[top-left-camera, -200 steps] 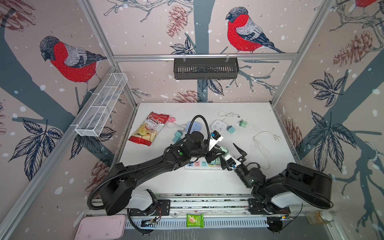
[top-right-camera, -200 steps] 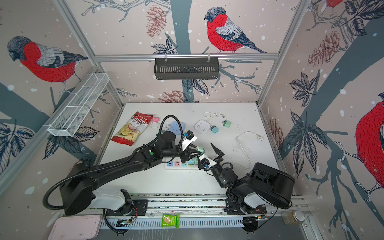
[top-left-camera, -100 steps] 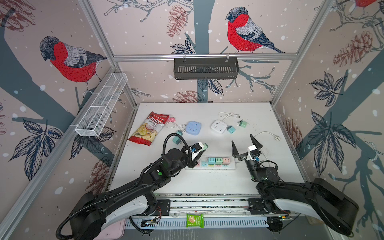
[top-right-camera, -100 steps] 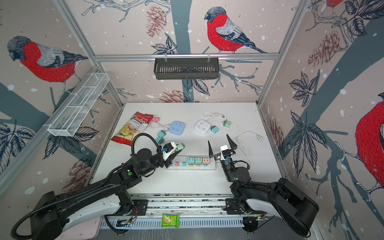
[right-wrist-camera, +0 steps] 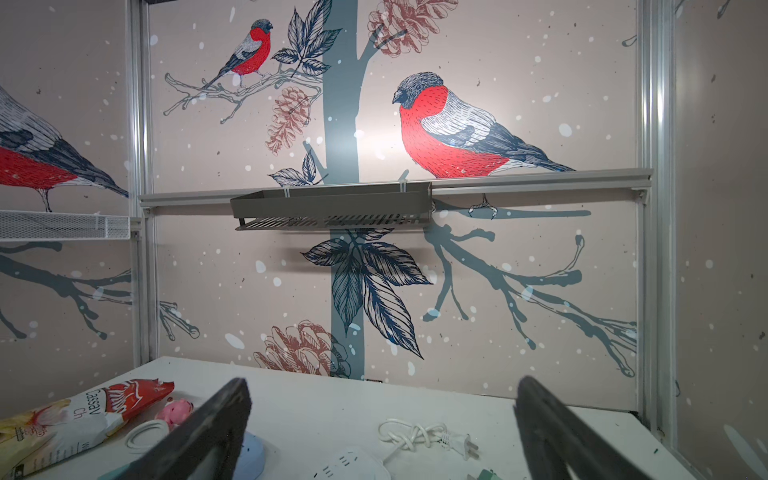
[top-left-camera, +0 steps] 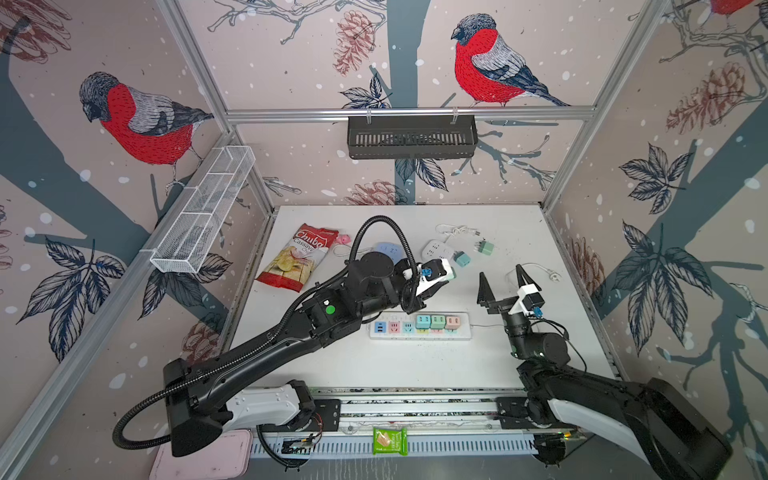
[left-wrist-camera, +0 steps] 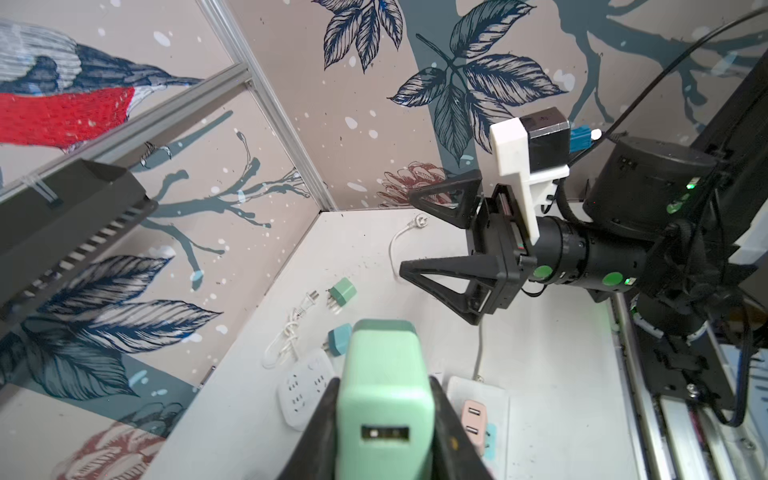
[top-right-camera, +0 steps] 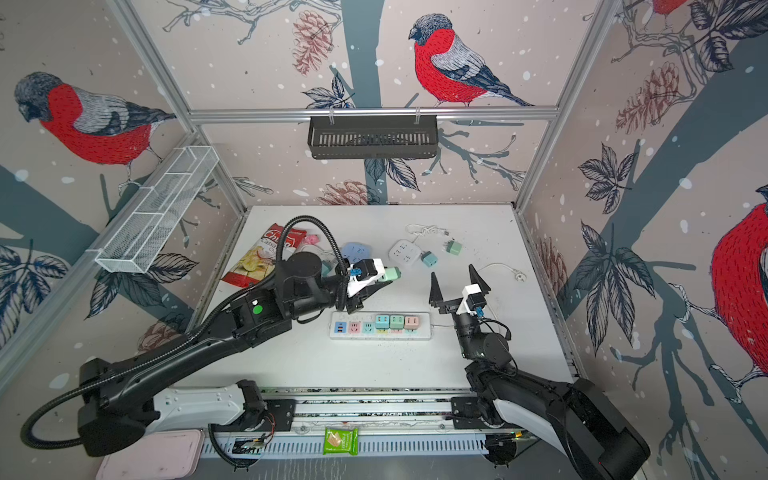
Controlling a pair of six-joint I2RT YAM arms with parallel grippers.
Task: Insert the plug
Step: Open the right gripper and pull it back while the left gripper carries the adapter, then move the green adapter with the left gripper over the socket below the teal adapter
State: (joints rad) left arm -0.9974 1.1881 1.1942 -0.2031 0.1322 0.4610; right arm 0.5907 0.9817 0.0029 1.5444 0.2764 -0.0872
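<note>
Currently, the left gripper [left-wrist-camera: 384,399] is clamped on a mint-green USB charger plug [left-wrist-camera: 382,357]. One finger presses each flat side, and the USB port faces the wrist camera. Its prongs cannot be seen. In both top views the plug is held behind the white power strip [top-left-camera: 464,329], about level with its mid-length, apart from it and not inserted.

Strip condition: three adapters are seated in the half nearest its cord, one teal [top-left-camera: 430,321], one green and one pink [top-left-camera: 453,322]. Three coloured socket faces show at the other end.

The right gripper [top-left-camera: 500,282] stands off the strip's cord end with jaws spread wide and nothing between them, fingers pointing toward the rear wall.

Further behind the strip lie a white socket cube [top-left-camera: 436,250], a blue socket cube [top-left-camera: 388,250], a loose teal plug [top-left-camera: 462,258] and a loose green plug [top-left-camera: 485,248]. A cassava chips bag [top-left-camera: 299,259] lies behind its non-cord end.
</note>
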